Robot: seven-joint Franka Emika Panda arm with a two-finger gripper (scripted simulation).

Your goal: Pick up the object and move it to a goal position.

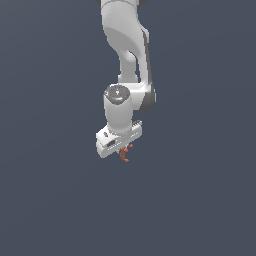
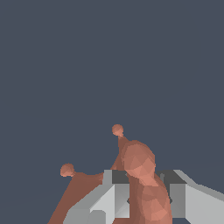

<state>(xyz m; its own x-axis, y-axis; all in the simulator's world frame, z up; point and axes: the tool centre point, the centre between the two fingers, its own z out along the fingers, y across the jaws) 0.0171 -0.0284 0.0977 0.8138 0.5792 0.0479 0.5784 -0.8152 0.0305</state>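
Handling was judged first: the object (image 2: pixel 142 183) was taken to be light and rigid, since it was carried by a small contact area without visible sag, and its faceted surface was judged fairly smooth, so some risk of slipping or twisting between the fingers was assumed. The thick central body was considered the sound place for a hold; the thin stalks ending in small knobs were judged too slender and too likely to pivot to be gripped.

In appearance, the piece was seen as reddish-brown and irregular, with a rounded, bulbous main mass and short protrusions. In the wrist view one knobbed stalk was seen rising beyond the body and another reaching out to the side, with a broader flared part running down past the finger.

The gripper (image 1: pixel 123 148) was seen closed down to a narrow gap around the body of the object (image 1: pixel 125 154), with a grey finger (image 2: pixel 114 190) pressed on either side of it. In the exterior view only a small part of the piece was seen hanging just below the white gripper, directly under the wrist. No goal marker and no supporting surface could be made out against the plain dark background, so its height could not be told.
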